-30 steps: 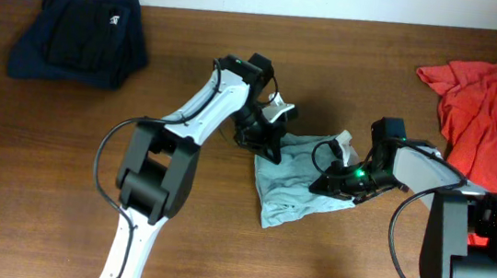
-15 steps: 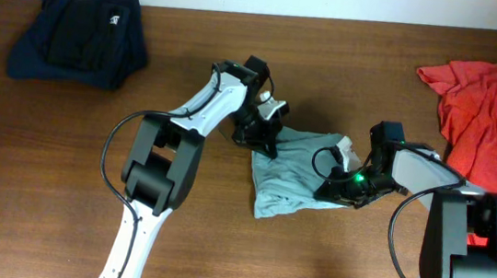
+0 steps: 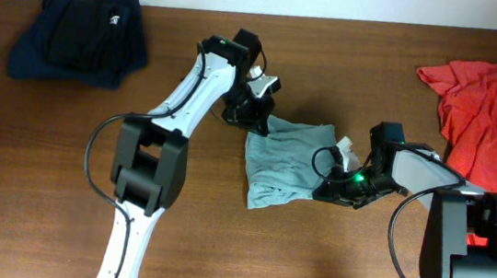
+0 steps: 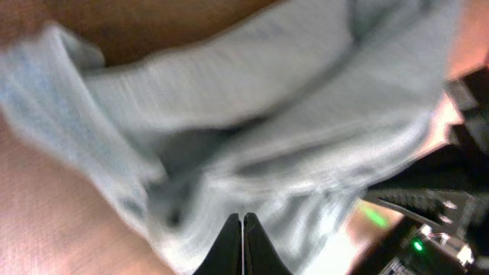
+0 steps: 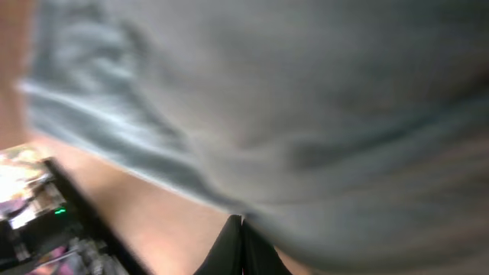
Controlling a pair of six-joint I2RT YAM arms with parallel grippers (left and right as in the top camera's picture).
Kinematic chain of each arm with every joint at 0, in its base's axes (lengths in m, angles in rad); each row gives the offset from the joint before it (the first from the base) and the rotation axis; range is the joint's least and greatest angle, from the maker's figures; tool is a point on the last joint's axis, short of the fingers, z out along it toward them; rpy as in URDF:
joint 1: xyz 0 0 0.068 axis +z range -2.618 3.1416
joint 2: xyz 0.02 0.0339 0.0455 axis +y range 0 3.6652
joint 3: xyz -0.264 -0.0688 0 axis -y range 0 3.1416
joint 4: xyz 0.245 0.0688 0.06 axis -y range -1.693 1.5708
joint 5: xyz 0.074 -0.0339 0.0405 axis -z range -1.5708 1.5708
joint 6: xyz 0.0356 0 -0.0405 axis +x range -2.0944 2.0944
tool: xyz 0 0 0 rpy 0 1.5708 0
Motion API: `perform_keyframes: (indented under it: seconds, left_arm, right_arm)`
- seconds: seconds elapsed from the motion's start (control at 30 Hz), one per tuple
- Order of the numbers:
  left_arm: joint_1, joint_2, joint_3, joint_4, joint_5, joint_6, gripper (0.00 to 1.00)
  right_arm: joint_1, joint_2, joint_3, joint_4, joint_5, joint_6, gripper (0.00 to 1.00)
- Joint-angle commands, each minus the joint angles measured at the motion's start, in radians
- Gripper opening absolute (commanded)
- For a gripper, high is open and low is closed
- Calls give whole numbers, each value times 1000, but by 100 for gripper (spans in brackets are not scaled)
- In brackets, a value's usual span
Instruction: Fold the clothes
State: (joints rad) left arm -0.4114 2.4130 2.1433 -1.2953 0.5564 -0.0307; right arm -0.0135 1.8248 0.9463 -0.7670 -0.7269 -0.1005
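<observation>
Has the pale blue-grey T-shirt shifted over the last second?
Yes: the pale blue-grey T-shirt slid left, toward the dark folded garment and away from the coral-red T-shirt.

Table centre is blocked: pale blue-grey T-shirt (image 3: 285,161) bunched there, left gripper (image 3: 252,119) at its upper-left corner, right gripper (image 3: 329,186) at its right edge, 2 arms reaching in. Folded navy garment (image 3: 82,36) fills far-left corner — coral-red T-shirt (image 3: 496,119) covers right side. Bare table (image 3: 31,181) at near-left gives open passage.
</observation>
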Motion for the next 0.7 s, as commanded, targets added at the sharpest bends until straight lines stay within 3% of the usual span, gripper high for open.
perform_keyframes:
  seconds: [0.0, 0.2, 0.4, 0.67]
  left_arm:
    - [-4, -75, 25, -50, -10, 5, 4]
    - [-18, -74, -1, -140, 68, 105, 4]
    - [-51, -74, -51, -117, 69, 108, 4]
    - [-81, -74, -183, -61, 69, 108, 4]
  right_arm:
    - [-8, -19, 44, -20, -167, 3, 4]
    - [-11, -49, 170, -11, -148, 5, 4]
    - [-13, -39, 191, 145, -8, 117, 5]
    - [-13, 50, 191, 247, 7, 117, 5]
